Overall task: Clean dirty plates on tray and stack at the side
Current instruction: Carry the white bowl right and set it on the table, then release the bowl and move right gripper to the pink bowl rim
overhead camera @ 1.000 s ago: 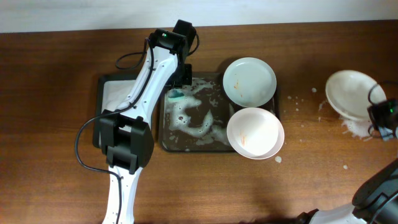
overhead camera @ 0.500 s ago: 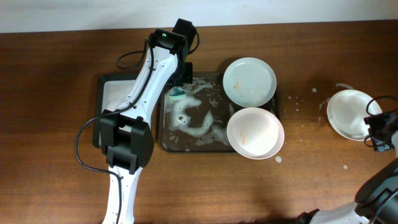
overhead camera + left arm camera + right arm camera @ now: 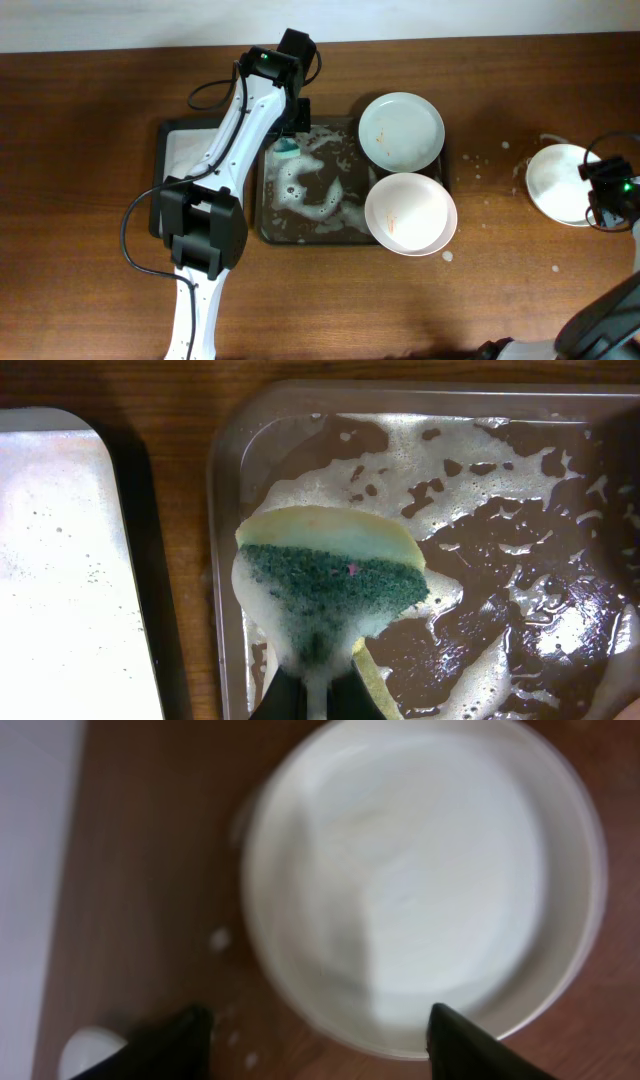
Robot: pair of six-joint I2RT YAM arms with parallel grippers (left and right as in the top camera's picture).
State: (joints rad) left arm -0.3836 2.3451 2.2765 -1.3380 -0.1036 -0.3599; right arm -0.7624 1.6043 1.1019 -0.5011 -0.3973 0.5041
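Plates sit centre and right: from the left you've got the smaller tray [image 3: 180, 150], then your left gripper [image 3: 315, 695] clamped tight on the green sponge [image 3: 330, 575] over the upper-left corner of the sudsy tray [image 3: 262, 205]. On that tray's right end are a mint plate [image 3: 401, 131] and, below it in the overhead view, a cream plate [image 3: 410, 213] with an orange smudge, rims meeting. Well apart on the table [image 3: 80, 200], a white plate [image 3: 555, 183] lies flat; your right gripper [image 3: 315, 1040] hangs over its right edge, jaws wide, holding nothing.
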